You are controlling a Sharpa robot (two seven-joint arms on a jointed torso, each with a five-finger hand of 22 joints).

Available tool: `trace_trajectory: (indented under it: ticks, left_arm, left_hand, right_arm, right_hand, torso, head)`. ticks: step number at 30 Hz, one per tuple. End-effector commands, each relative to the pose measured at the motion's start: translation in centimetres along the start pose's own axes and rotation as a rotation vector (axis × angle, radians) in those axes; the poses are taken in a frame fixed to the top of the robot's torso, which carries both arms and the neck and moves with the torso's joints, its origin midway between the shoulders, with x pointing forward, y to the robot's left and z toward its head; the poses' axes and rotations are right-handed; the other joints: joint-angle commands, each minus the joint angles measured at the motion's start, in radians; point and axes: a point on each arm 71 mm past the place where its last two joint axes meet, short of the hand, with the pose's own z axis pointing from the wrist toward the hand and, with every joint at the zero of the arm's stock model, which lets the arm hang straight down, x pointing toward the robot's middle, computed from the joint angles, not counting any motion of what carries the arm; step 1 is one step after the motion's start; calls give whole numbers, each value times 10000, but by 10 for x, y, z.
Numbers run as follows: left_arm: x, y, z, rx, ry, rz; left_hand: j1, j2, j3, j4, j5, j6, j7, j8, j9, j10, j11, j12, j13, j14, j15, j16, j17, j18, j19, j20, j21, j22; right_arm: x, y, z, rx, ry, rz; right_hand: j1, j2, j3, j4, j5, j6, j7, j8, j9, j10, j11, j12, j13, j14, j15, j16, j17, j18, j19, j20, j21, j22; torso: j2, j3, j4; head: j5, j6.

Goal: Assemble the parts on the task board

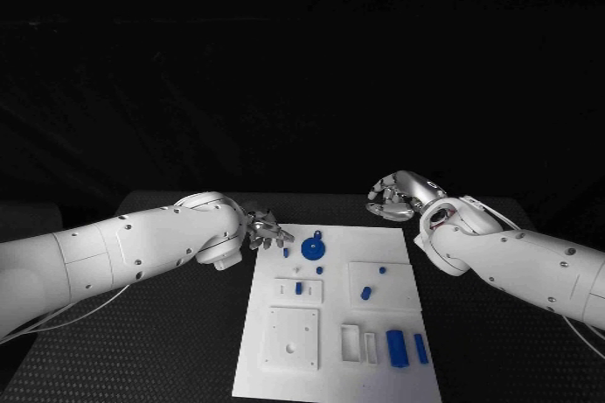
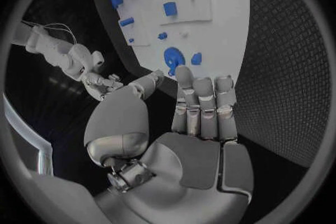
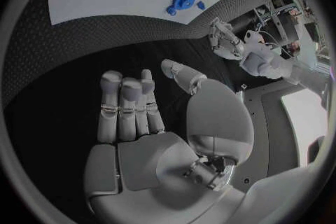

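Right, the flat white rectangular task board (image 1: 338,316) lies in the middle of the black textured table (image 1: 479,350), and the small blue plastic parts are scattered across it. A round blue disc-shaped part with a tab (image 1: 314,245) sits at the far end of the board, left of centre, with tiny blue pegs (image 1: 320,269) just near of it. A short blue peg (image 1: 299,288) stands in a raised white block on the left side, another blue peg (image 1: 365,292) rests on the raised white block to the right. At the near right, two long blue parts lie flat beside white slotted holders (image 1: 359,344).

The left silver hand (image 1: 266,229) hovers at the board's far left corner, close to the blue disc, fingers partly curled, holding nothing. The right silver hand (image 1: 399,196) hangs over the table beyond the board's far right corner, well apart from the parts, fingers partly curled, nothing in its grasp
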Motion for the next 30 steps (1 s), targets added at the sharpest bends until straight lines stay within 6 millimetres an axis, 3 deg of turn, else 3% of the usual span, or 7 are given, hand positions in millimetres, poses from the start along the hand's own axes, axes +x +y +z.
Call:
trace_trajectory:
  ticks: [1,6,8,30]
  left_arm:
    - [1,1,5,-234,683,1053]
    - [-1,0,14,-542,819,1450]
    - [-1,0,16,-659,897,1517]
    - [-1,-2,34,-937,1024,1597]
  left_hand:
    - [-48,25,-107,49,-28,-146,59,-66,-14,-121,52,-69,-21,-111,21,-72,-46,-204,-117,-1106,-93,-23]
    - [-400,-54,-216,420,-34,-349,153,-182,-29,-263,143,-164,-49,-251,120,-159,-113,-269,-248,-1063,-224,-52]
    - [-478,105,-584,340,-24,-387,166,-194,-7,-296,159,-161,-34,-288,142,-142,-118,-283,-314,-1063,-241,-23]
    - [-542,277,-867,443,-23,-484,192,-262,3,-369,182,-162,-8,-374,160,-105,-137,-289,-395,-1081,-297,17]
  right_arm:
    - [1,0,0,-72,99,9]
    - [1,1,0,-81,104,15]
    - [1,1,1,-83,103,16]
    - [3,5,2,-149,128,42]
  right_hand:
    - [-120,6,-60,5,66,16,121,-62,8,-85,-11,43,-10,-51,-4,-48,12,296,-57,-35,-35,12]
    - [-121,8,-61,4,69,11,122,-65,7,-85,-10,44,-11,-51,-3,-49,13,296,-57,-36,-36,12]
    - [-121,9,-61,4,69,10,123,-65,7,-86,-10,44,-12,-51,-3,-49,13,296,-57,-36,-36,12]
    - [-125,21,-65,5,79,2,126,-69,7,-86,-6,48,-17,-49,1,-52,15,296,-55,-37,-41,14]
  torso:
    - [8,-2,-8]
    - [19,-11,-14]
    - [26,-12,-23]
    - [39,-16,-20]
  head:
    - [18,10]
    - [-4,13]
    - [-3,9]
    - [-53,8]
